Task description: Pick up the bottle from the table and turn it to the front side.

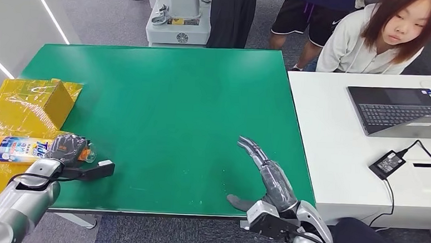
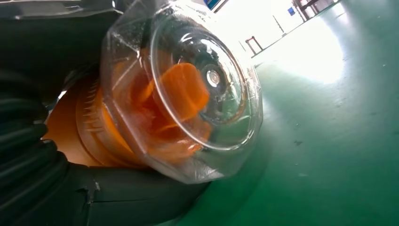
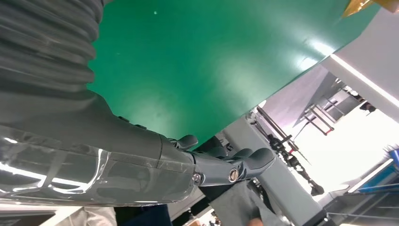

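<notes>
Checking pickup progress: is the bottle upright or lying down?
Lying down: the bottle lies sideways on the yellow sheet, left hand gripping its cap end.

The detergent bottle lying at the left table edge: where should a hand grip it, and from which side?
Probably around the neck end of the detergent bottle, from above, where the left hand already wraps it. It lies on its side, its clear cap pointing toward the table's middle, leaving the label uncovered.
</notes>
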`<state>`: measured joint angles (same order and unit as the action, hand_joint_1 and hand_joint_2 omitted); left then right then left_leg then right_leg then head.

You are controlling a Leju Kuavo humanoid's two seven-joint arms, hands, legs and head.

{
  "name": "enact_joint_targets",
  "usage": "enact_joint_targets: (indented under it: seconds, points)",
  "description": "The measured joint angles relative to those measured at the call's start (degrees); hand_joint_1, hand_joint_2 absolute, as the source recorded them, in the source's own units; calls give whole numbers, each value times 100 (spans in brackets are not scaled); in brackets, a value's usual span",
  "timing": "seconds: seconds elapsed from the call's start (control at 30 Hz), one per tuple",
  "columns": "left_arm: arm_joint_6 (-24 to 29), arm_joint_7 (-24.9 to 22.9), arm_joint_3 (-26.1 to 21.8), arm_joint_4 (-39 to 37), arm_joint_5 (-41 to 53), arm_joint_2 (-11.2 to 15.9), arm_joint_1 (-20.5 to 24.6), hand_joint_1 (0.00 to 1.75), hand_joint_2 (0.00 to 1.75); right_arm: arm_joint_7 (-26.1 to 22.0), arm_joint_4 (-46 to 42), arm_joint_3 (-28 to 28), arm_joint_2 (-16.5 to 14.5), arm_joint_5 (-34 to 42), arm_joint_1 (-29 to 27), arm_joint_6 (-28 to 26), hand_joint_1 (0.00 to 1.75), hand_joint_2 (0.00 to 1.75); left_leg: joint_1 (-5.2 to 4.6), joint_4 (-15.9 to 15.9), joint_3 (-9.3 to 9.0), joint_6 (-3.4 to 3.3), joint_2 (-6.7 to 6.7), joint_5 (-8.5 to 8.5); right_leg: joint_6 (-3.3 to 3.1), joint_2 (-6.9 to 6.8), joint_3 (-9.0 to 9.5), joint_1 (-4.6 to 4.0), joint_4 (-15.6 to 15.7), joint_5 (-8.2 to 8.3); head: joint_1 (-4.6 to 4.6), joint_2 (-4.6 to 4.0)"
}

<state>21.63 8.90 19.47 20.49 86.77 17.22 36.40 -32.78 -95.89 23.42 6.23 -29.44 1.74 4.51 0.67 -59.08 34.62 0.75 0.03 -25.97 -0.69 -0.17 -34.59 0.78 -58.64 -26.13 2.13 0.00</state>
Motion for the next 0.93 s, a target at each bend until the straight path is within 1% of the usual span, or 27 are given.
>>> enact_joint_targets:
  seconds: [0.1,0.13,0.23,0.27,0.4,0.47,0.6,0.7,0.93]
  points:
    - [8,-20,0,-60,0,-28,25,175,175,5,36,57,0,-1,34,-2,0,175,0,0,-1,3,-5,3,0,-6,3,0,-1,0,0,0]
    - [9,-24,0,-75,-1,-33,32,148,175,9,45,68,0,-5,39,-4,0,175,0,0,-1,3,-7,4,0,-8,3,0,-1,0,0,0]
    - [81,-145,0,-116,-10,-63,46,17,175,60,63,120,1,-56,70,-20,0,175,0,0,-1,3,-11,6,0,-13,6,0,-1,0,0,0]
    - [134,-250,-1,-131,-28,-79,45,0,175,97,68,160,2,-69,94,-27,0,175,0,1,0,3,-12,6,0,-14,7,0,-1,0,-1,0]
    - [299,-761,-55,-203,-252,-117,4,0,175,233,140,412,2,-25,249,-61,0,175,0,2,-1,6,-8,8,-1,-10,8,0,-3,2,-1,0]
    - [347,-856,-169,-239,-454,-106,-38,0,175,246,208,521,2,38,308,-90,0,175,0,3,-6,7,-3,7,-2,-2,10,0,-4,3,0,0]
    - [576,-761,-492,-268,-823,-62,-155,0,175,244,306,610,3,169,345,-111,0,175,0,8,-17,10,2,5,-5,9,13,0,-4,2,1,0]
    - [642,-737,-677,-273,-898,-55,-194,0,175,242,352,623,10,218,359,-110,0,175,0,15,-22,10,2,5,-7,8,15,0,-4,0,-1,0]
    - [650,-737,-851,-280,-907,-56,-220,0,175,235,396,634,21,238,362,-110,0,175,0,23,-38,11,9,5,-13,16,23,0,-4,-3,0,0]
